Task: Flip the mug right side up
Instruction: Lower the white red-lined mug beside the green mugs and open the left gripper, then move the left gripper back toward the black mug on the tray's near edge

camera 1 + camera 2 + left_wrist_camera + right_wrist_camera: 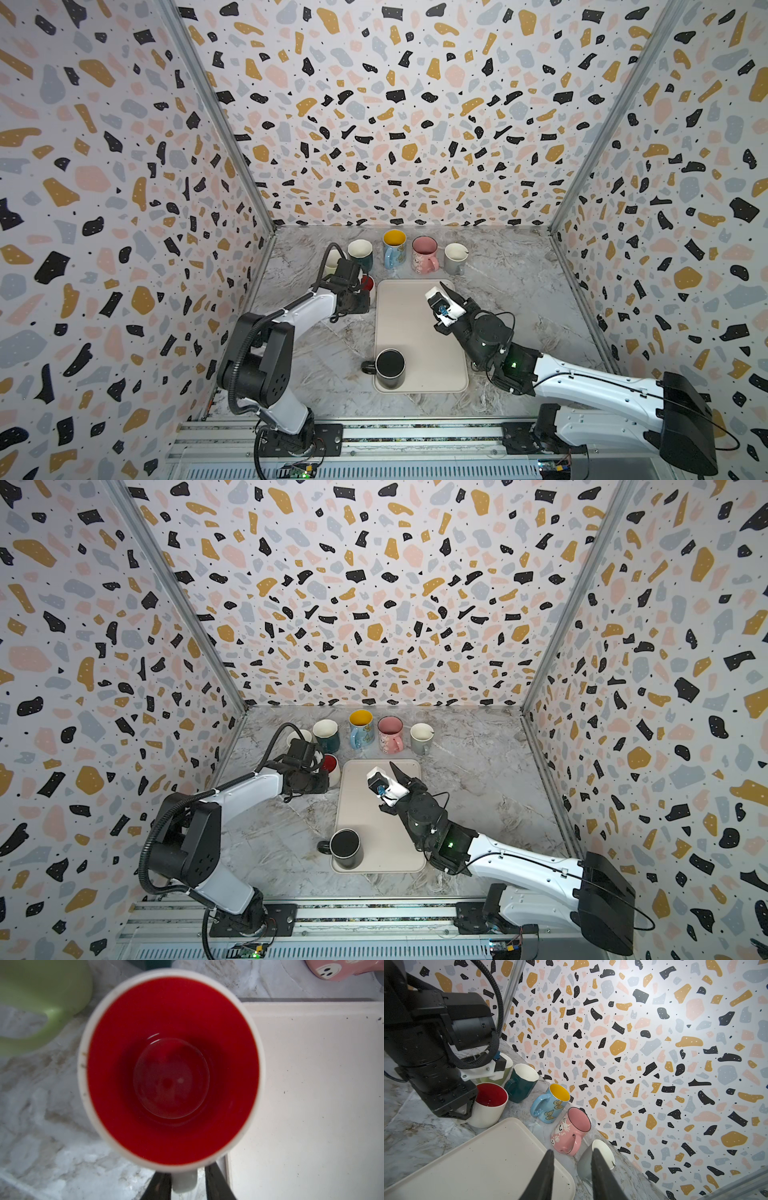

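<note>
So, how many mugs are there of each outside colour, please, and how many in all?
Green mug: 1
Teal mug: 1
Blue mug: 1
Pink mug: 1
Grey mug: 1
White mug: 1
Black mug: 1
Total: 7

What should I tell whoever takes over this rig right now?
Left pincer: open, loosely straddling the red mug's handle.
Right pincer: open, empty, above the tray.
Red mug: upright on the table, beside the tray.
Black mug: on the tray's near corner; it is upright.
Done: red mug right side up.
Left: back the left pincer off.
</note>
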Robot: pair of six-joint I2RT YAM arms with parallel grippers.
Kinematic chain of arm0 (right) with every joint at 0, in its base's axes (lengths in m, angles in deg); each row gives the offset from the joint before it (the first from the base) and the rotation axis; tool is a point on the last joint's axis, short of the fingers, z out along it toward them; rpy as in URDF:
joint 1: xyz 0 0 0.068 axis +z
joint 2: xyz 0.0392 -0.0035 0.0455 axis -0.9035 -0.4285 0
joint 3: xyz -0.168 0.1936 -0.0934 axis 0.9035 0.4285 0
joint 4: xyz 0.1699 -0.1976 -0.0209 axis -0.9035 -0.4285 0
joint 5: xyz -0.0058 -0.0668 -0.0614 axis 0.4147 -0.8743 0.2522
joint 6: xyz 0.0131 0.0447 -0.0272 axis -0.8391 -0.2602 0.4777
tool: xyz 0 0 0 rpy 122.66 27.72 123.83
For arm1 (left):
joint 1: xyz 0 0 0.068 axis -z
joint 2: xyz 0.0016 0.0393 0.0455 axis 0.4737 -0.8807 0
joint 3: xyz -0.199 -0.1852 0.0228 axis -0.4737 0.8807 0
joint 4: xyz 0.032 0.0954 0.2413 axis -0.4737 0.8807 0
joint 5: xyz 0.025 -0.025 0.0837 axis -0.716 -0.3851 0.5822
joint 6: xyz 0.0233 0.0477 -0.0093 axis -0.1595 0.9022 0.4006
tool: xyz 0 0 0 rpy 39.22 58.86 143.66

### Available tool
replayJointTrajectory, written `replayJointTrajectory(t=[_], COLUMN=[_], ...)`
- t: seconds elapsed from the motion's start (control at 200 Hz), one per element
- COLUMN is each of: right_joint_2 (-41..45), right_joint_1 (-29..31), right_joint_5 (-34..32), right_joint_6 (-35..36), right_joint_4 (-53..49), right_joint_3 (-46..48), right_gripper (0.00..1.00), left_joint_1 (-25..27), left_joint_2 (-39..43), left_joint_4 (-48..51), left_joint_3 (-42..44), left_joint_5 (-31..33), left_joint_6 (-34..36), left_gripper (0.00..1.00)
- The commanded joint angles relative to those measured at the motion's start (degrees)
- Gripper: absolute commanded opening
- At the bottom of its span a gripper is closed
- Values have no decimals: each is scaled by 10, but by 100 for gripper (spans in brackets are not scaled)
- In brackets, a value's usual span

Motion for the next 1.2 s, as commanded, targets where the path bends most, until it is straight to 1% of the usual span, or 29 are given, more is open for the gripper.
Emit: replayJointTrajectory(t=[0.0,0.175,0.39,0.561,0.621,0.736,0.876,1.016,1.071,1.196], right_joint_2=[4,2,0,4,4,3,5,13,17,31], right_joint_1=[-2,-2,-2,-2,-3,-3,-3,-2,-2,-1], right_joint_5=[5,11,17,15,16,22,25,31,34,40], right_joint_6=[-11,-20,-25,-35,-41,-54,-67,-77,-84,-96], right_joint_4=[5,5,6,-3,-7,-11,-20,-29,-31,-28], right_joint_3=[-8,-7,-5,-6,-6,-4,-5,-1,2,12], right_gripper=[33,33,35,37,38,39,39,40,40,40], left_joint_1=[5,12,19,30,36,51,65,75,75,76], left_joint_2=[37,91,151,181,185,200,218,244,257,292], left_joint_4=[19,59,120,170,190,214,230,225,210,180], left_joint_3=[2,-16,-40,-54,-58,-47,-23,15,36,79], left_joint_5=[-15,-11,-10,-44,-45,-25,-36,-45,-47,-79], left_joint_6=[10,14,20,15,9,-5,-21,-58,-93,-168], left_gripper=[30,33,35,36,36,37,37,37,38,38])
